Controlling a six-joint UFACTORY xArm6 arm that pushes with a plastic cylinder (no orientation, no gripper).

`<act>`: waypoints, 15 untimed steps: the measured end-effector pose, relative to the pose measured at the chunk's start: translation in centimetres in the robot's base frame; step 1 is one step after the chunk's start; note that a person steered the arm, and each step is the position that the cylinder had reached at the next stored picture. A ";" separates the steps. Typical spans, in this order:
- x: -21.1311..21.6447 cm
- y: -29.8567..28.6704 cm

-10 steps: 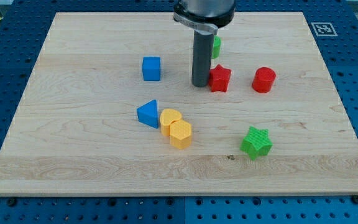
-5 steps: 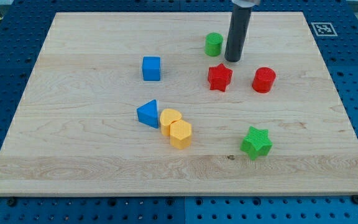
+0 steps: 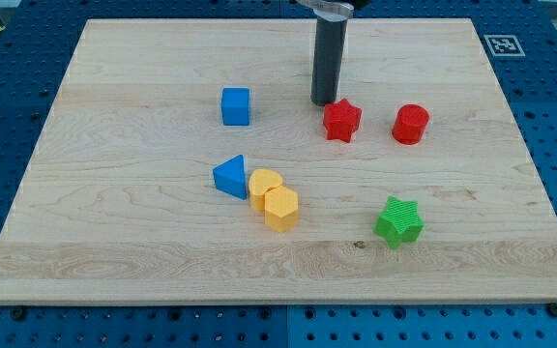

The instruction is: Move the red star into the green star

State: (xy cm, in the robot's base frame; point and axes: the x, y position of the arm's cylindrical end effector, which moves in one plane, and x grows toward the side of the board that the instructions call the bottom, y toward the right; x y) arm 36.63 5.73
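The red star (image 3: 341,121) lies on the wooden board, right of centre near the view's top. The green star (image 3: 398,221) lies lower and to the right, well apart from it. My tip (image 3: 323,101) stands just above and left of the red star, close to its upper left point; contact cannot be made out. The rod hides the green cylinder that stood near the view's top.
A red cylinder (image 3: 410,125) stands right of the red star. A blue cube (image 3: 236,105) is to the left. A blue triangle (image 3: 230,177) and two yellow blocks (image 3: 266,186) (image 3: 280,208) cluster at the centre. The board (image 3: 114,242) is ringed by a blue perforated table.
My tip went from the red star's left up to the view's top right beside the green cylinder, then came back down-left to the star's upper left. No block has moved.
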 end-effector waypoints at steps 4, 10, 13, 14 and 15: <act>0.4 1.9; 12.5 3.4; 12.6 12.5; 13.6 12.9; 15.0 12.4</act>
State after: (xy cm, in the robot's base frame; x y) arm 51.63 18.15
